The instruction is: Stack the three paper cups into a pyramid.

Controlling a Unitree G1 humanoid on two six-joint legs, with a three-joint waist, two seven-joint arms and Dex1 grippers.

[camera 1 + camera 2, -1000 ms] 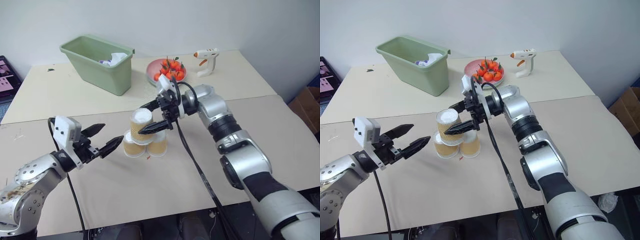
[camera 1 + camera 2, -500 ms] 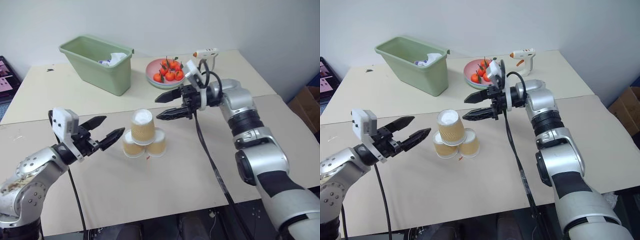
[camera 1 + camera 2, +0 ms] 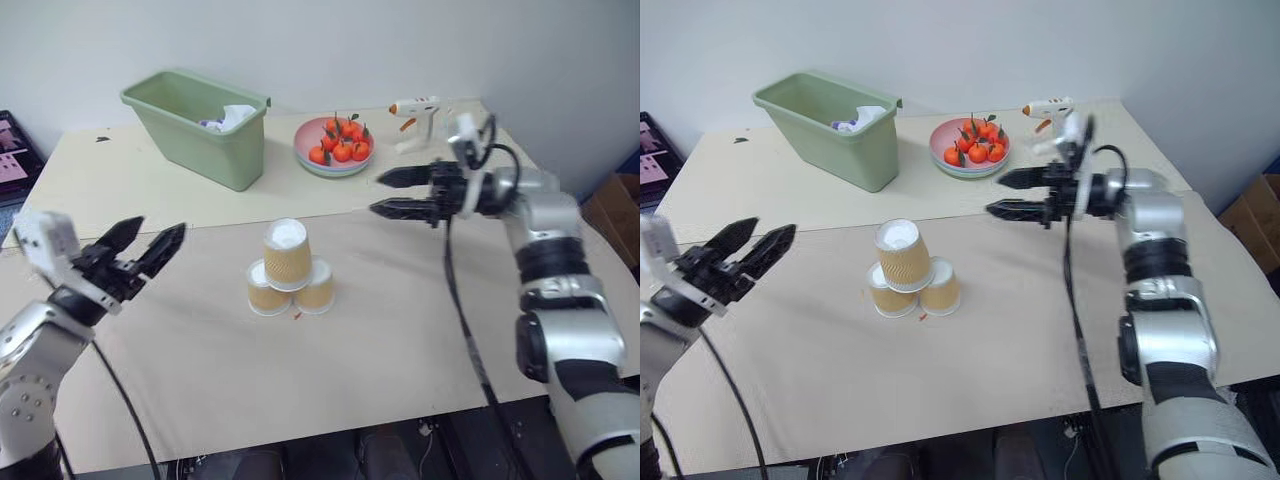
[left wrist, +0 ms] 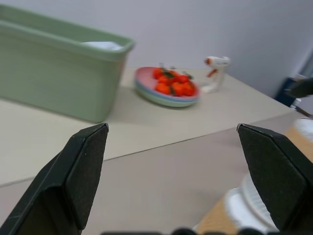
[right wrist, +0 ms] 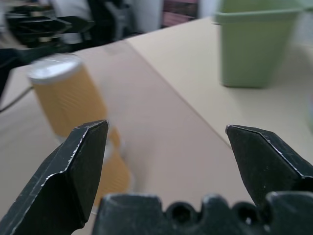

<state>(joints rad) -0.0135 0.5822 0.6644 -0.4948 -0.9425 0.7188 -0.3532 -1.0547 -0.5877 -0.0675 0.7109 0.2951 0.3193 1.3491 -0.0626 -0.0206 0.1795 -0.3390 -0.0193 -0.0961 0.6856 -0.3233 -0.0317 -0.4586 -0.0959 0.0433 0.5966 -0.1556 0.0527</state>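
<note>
Three paper cups (image 3: 288,272) pyramided on beige table (image 3: 400,330); left end effector (image 3: 148,242), right end effector (image 3: 388,193) spread wide, empty.

I see a beige, matte tabletop (image 3: 420,330) with a seam across it, dividing a far panel from a near one. On the far panel sit a pale green plastic bin (image 3: 197,125), a pink plate of small orange fruits (image 3: 335,150) and a white glue gun (image 3: 415,118) (standing upright). On the near panel rest two tan-orange ribbed paper cups (image 3: 268,291) (image 3: 318,288), upside down, side by side.
</note>
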